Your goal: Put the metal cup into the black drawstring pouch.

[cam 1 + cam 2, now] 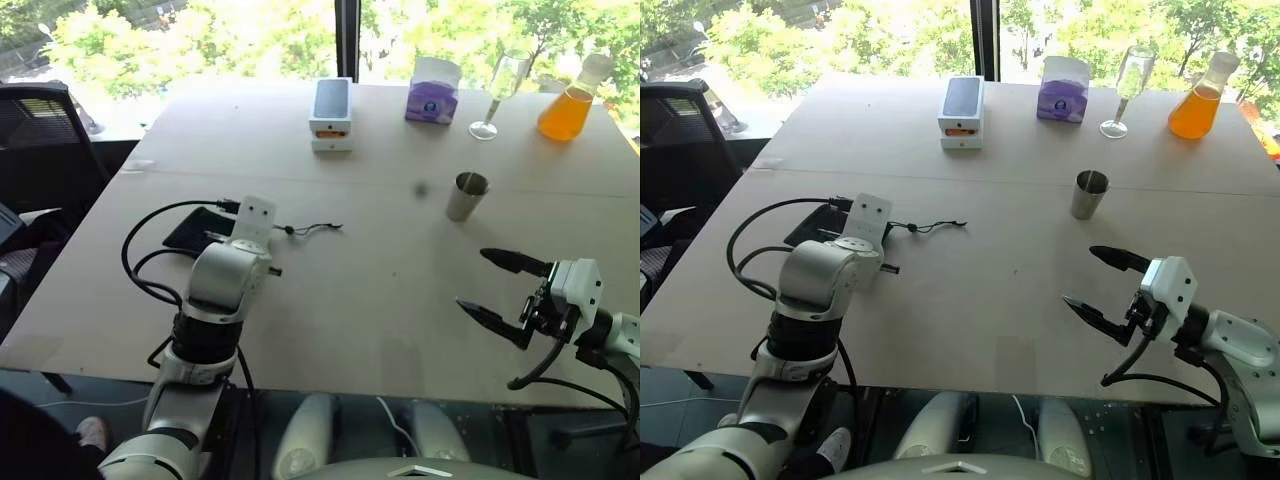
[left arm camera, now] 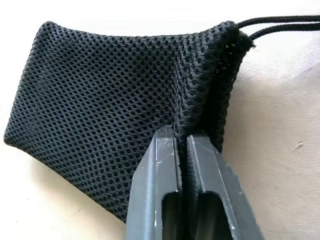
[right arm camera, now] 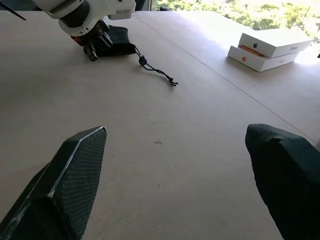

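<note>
The middle of the bench (image 1: 360,290) is bare, so a hand could slide across it. The cup (image 1: 466,196) stands alone with room all round it. Far behind it stand a glass (image 1: 497,95), an orange flask (image 1: 573,100), a purple box (image 1: 432,90) and a stack of white boxes (image 1: 331,113), all well apart from the cup. The right hand (image 1: 502,287) hangs wide open near the front edge. The pouch (image 2: 125,105) lies flat under the left hand (image 2: 182,140), its cord (image 1: 312,229) trailing toward the middle.
</note>
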You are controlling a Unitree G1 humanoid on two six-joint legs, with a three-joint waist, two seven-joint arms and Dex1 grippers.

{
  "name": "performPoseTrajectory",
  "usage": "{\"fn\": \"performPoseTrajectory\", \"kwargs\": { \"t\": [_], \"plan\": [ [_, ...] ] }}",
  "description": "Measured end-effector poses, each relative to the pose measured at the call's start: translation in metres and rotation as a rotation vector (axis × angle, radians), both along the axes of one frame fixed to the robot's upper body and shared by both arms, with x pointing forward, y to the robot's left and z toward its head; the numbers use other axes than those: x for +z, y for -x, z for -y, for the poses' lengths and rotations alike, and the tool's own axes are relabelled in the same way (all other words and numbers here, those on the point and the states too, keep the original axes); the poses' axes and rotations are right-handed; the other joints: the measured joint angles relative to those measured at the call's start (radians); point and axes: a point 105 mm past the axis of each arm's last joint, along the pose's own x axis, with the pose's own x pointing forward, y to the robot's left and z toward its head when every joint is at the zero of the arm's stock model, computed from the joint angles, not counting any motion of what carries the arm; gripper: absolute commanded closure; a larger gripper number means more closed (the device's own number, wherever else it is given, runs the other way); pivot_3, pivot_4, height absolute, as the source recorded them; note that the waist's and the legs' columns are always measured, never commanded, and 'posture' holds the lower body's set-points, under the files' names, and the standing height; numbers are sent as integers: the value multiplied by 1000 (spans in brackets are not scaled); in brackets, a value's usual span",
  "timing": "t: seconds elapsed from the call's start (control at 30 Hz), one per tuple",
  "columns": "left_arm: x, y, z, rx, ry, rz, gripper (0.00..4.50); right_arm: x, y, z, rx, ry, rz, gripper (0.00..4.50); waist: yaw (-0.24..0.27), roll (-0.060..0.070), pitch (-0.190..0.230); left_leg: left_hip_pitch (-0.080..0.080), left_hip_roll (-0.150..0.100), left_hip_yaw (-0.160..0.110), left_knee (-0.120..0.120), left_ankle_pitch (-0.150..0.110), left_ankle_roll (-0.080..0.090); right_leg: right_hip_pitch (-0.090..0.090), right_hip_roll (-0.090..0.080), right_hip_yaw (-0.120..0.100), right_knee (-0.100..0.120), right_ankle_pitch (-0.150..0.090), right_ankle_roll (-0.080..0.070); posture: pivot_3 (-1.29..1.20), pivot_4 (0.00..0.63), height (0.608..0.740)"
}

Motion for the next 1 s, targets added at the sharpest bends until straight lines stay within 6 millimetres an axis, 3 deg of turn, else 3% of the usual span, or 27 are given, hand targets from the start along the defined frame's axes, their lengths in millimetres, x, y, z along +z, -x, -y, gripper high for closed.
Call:
{"fn": "performPoseTrajectory", "kwargs": {
  "t": [0.23, 0.43, 0.5, 0.6, 0.8, 0.9, 1.0],
  "plan": [
    [4, 1, -4, -19, 170, 10, 4414, 0, -14, -2, -94, -22, 11, 0, 2, 0, 0, 0, 0, 0, 0, 0, -1, 0, 0, 0, 0, 0, 0, 0, 150, 740],
    [12, -4, 17, -98, 444, 42, 4414, -2, -36, -5, -224, 27, -19, 0, 2, 0, 0, -1, -1, 0, 1, 2, -5, 0, 0, -2, 0, 0, 0, 0, 150, 740],
    [14, -5, 29, -164, 523, 28, 4414, 0, -49, -3, -277, 124, -13, 0, 1, 0, 0, -1, -1, 0, 1, 3, -5, -1, 1, -2, 1, 0, 0, 0, 150, 740],
    [17, -9, 46, -251, 663, -5, 4414, 18, -66, -1, -311, 205, -9, 0, 0, 0, 0, -1, -1, 0, 0, 3, -5, -1, 1, -4, 1, 0, 0, 0, 150, 740],
    [13, -12, 48, -254, 777, -38, 4414, 52, -98, 9, -387, 278, 12, 0, -1, 0, 1, -2, -2, 3, 0, 3, -5, -2, 0, -3, 0, 0, 0, 0, 150, 740],
    [11, -12, 50, -255, 783, -43, 4414, 58, -112, 20, -439, 406, -23, 0, 2, -1, 2, -2, -2, 2, 0, 3, -5, -2, 0, -3, -1, 0, 0, 0, 150, 740],
    [9, -12, 55, -264, 780, -52, 4414, 58, -126, 19, -416, 428, -128, 0, -1, -2, 3, -3, -2, 2, 0, 3, -5, -3, 0, -2, -1, 0, 0, 0, 150, 740]
  ]
}}
